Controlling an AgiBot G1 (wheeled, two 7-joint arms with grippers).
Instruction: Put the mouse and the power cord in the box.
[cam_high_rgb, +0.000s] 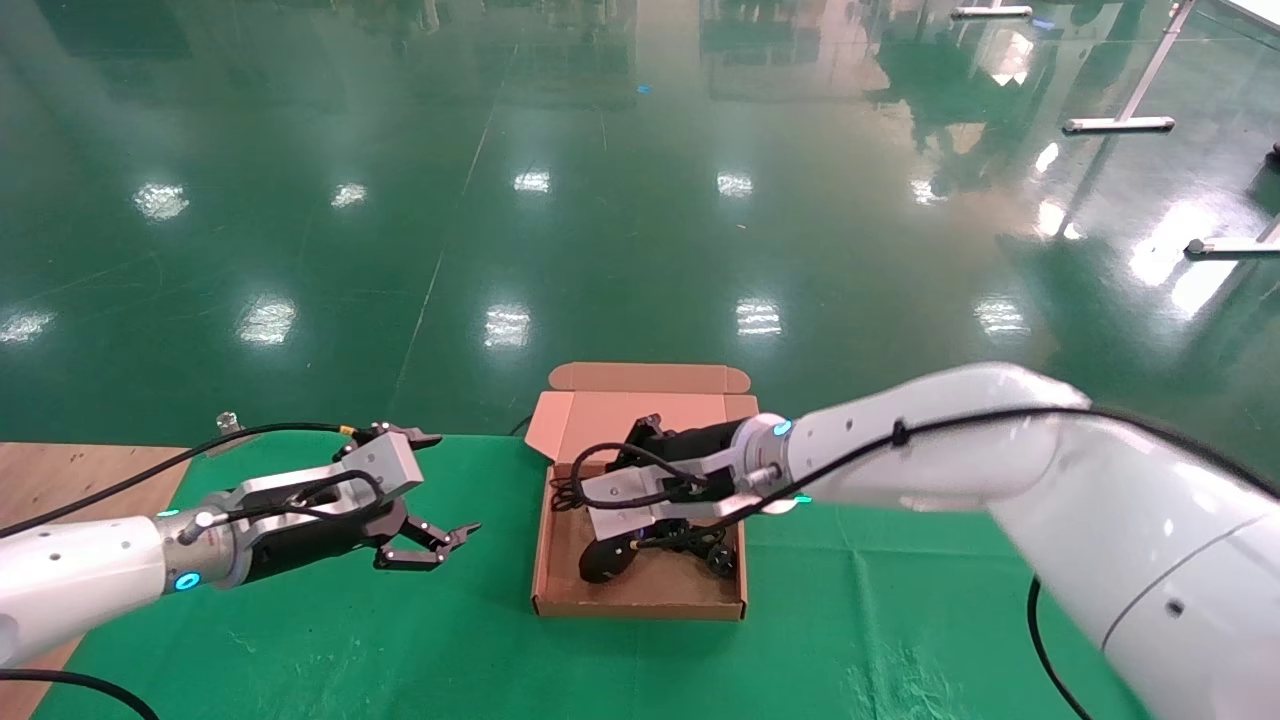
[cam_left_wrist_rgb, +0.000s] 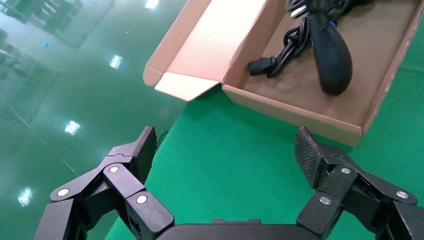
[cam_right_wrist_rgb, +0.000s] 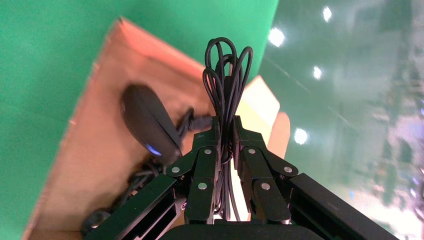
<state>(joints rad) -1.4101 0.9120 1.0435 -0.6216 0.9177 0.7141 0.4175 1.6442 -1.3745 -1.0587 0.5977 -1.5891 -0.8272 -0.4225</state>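
The brown cardboard box (cam_high_rgb: 640, 605) lies open on the green cloth, its lid flap (cam_high_rgb: 640, 378) folded back. Inside it are the black mouse (cam_high_rgb: 605, 560) (cam_left_wrist_rgb: 330, 55) (cam_right_wrist_rgb: 147, 122), blue wheel glowing, and the power cord, its chunky plug (cam_left_wrist_rgb: 260, 66) near the box's left wall. My right gripper (cam_high_rgb: 600, 495) (cam_right_wrist_rgb: 226, 122) hovers over the box, shut on a bundle of thin black cable loops (cam_right_wrist_rgb: 225, 75) that leads down to the mouse. My left gripper (cam_high_rgb: 450, 485) (cam_left_wrist_rgb: 225, 142) hangs open and empty over the cloth, left of the box.
The green cloth (cam_high_rgb: 300, 640) covers the table; bare wood (cam_high_rgb: 60, 480) shows at the far left. The table's far edge runs just behind the box, with glossy green floor beyond. Metal frame feet (cam_high_rgb: 1120, 125) stand far off at the right.
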